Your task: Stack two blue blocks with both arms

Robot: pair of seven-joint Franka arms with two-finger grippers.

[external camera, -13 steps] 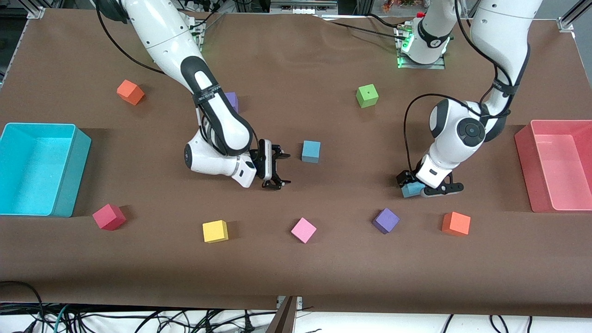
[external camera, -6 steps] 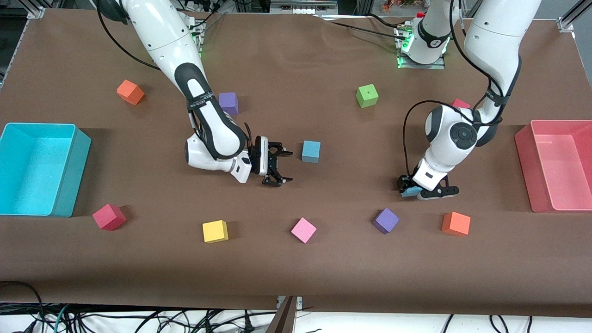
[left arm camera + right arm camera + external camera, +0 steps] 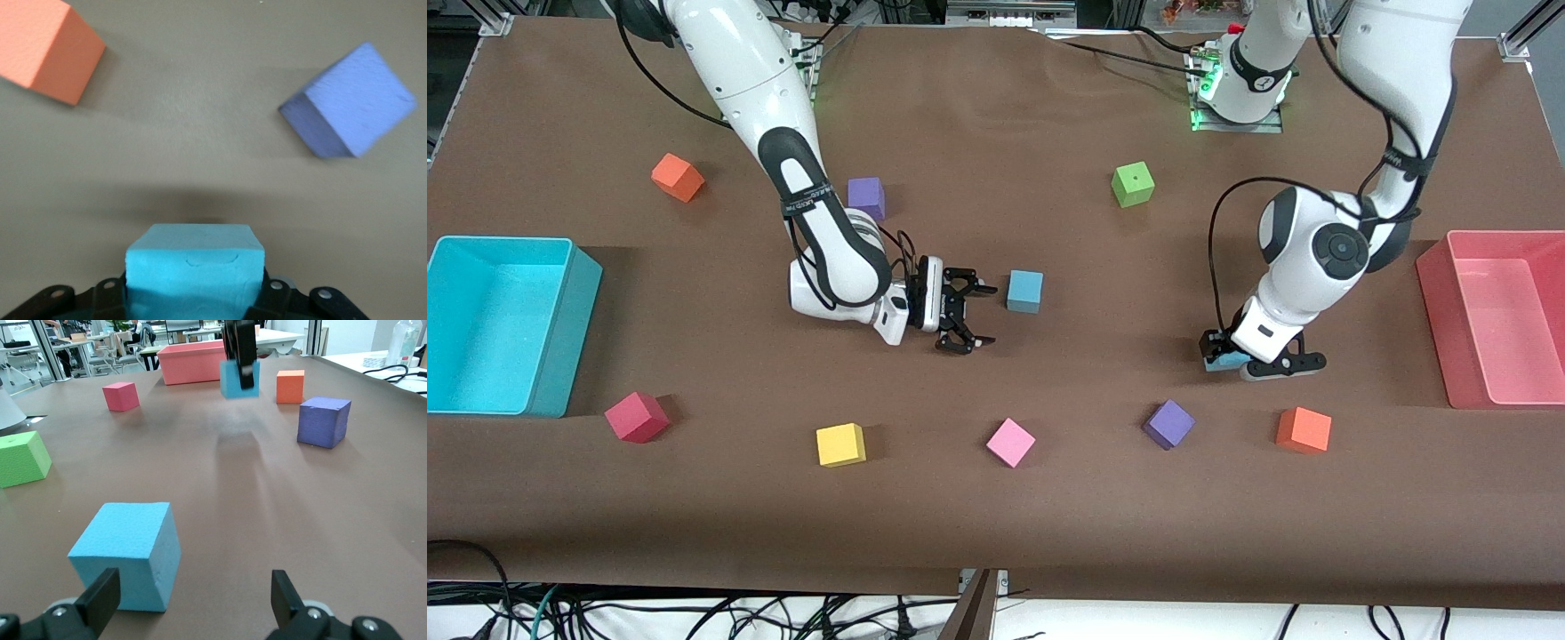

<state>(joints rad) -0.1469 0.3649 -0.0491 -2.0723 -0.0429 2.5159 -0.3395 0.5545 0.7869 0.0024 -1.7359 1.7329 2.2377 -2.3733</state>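
Left hand (image 3: 1263,363) is clamping one blue block (image 3: 1224,360) and holding it clear of the tabletop (image 3: 1049,107), over the spot near the purple cube (image 3: 1169,423) and orange cube (image 3: 1304,429). Right hand (image 3: 971,314) is sitting low with fingers spread wide and gripping nothing, just beside the second blue block (image 3: 1025,291) resting mid-tabletop.

High front camera faces both bases; right wrist camera looks close along the table (image 3: 996,107), left one looks down on it.
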